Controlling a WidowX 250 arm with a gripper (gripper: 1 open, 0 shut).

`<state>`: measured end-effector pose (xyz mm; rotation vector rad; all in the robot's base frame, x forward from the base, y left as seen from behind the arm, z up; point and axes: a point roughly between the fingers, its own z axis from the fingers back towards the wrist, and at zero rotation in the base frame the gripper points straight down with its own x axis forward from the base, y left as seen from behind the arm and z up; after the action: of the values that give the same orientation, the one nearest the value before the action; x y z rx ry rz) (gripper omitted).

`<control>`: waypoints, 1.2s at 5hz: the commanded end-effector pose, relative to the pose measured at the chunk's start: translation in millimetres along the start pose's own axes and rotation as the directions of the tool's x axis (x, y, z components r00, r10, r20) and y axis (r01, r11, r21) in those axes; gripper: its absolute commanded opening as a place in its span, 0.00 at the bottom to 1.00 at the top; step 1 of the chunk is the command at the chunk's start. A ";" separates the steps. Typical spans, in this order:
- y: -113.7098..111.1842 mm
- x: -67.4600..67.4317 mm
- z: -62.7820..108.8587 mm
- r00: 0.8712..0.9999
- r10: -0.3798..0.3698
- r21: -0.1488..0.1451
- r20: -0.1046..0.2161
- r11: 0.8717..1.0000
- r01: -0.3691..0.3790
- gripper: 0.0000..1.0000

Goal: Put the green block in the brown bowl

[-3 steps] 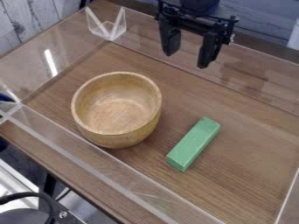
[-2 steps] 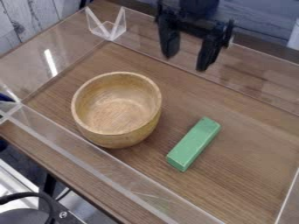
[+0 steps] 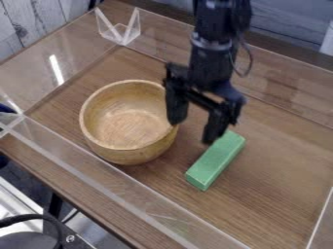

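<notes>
The green block point(image 3: 215, 160) lies flat on a wood-grain table point(image 3: 279, 185), just to the right of the brown bowl point(image 3: 130, 120) and apart from it. Clear plastic walls point(image 3: 78, 160) ring the tabletop, with pale wooden boards behind at the upper left. The claw point(image 3: 198, 116) points down with its jaws spread wide and empty, one finger point(image 3: 217, 124) just above the block's far end and the other beside the bowl's rim.

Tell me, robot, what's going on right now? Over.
Pincer open, empty, pointing down between bowl and block. Small bright green rectangular block flat on the wooden table, not grabbed. Round light-brown wooden bowl empty. Nothing in the way.
</notes>
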<state>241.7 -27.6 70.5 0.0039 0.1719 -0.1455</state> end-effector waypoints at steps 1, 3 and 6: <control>-8.3 5.0 2.3 0.996 -0.029 0.014 0.082 1.000 0.028 1.00; -16.7 12.7 -16.4 0.996 -0.052 0.015 0.076 0.999 0.051 1.00; -17.3 22.7 -23.9 0.996 -0.050 0.001 0.079 0.999 0.050 0.00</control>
<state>245.0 -46.0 29.8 -0.0022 0.1542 -0.1950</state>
